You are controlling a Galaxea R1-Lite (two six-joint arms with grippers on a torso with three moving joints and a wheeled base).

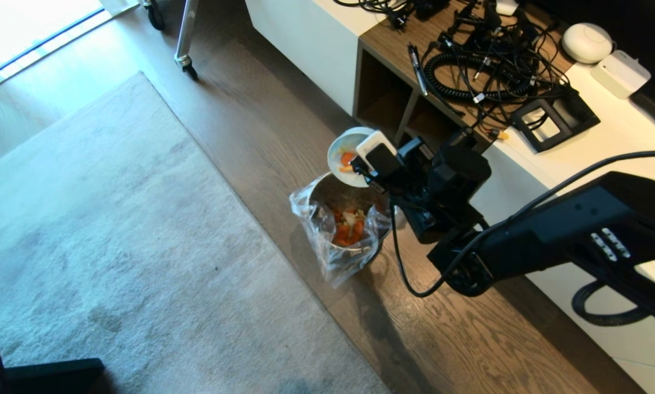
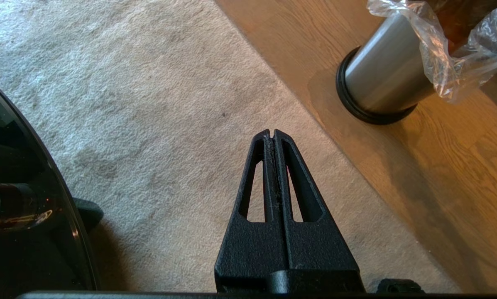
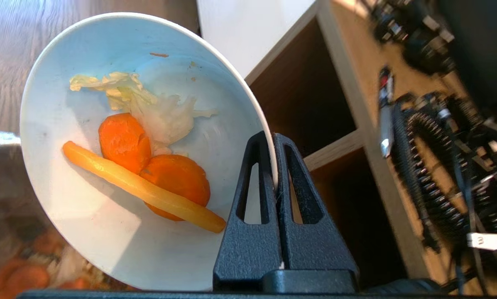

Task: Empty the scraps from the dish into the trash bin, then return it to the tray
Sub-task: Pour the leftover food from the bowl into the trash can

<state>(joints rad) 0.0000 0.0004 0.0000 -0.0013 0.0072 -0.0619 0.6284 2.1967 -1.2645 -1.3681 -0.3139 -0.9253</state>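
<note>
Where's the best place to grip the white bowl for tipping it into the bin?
On its thin rim, as the right gripper does now: one finger inside, one outside the wall of the dish, coming from the side away from the trash bin. That leaves the low edge free for the scraps to slide out.

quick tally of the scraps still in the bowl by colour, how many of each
In the dish, held tilted by its rim in the right hand above the trash bin:
Orange carrot slices: 2
Yellow strip: 1
Pale leafy clump: 1
Total: 4
</note>
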